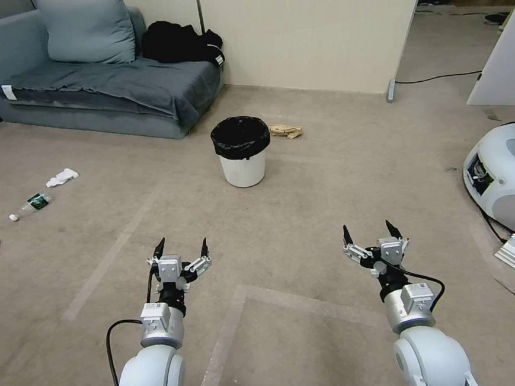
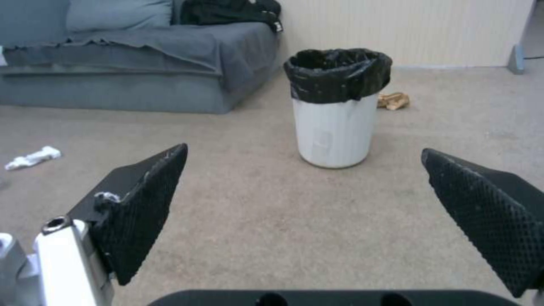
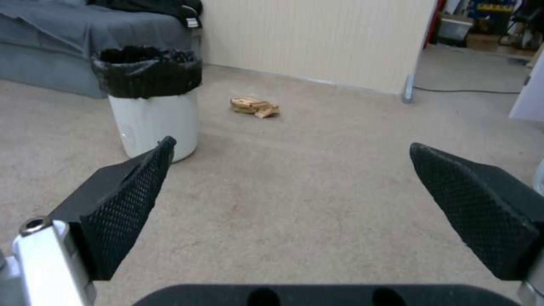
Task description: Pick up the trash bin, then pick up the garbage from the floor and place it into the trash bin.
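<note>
we see the trash bin (image 1: 242, 151) upright on the carpet ahead near the sofa (image 1: 100, 80) — well apart from our left gripper (image 1: 181, 247) and right gripper (image 1: 367, 232), both spread open and empty, a brown paper bag (image 1: 285, 131) just beyond it.

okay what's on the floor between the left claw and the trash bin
Nothing: bare carpet runs from the open left claw to the trash bin, clearest in the left wrist view.

Right gripper (image 3: 289, 178) jaws spread wide above carpet, trash bin (image 3: 152, 114) ahead.
</note>
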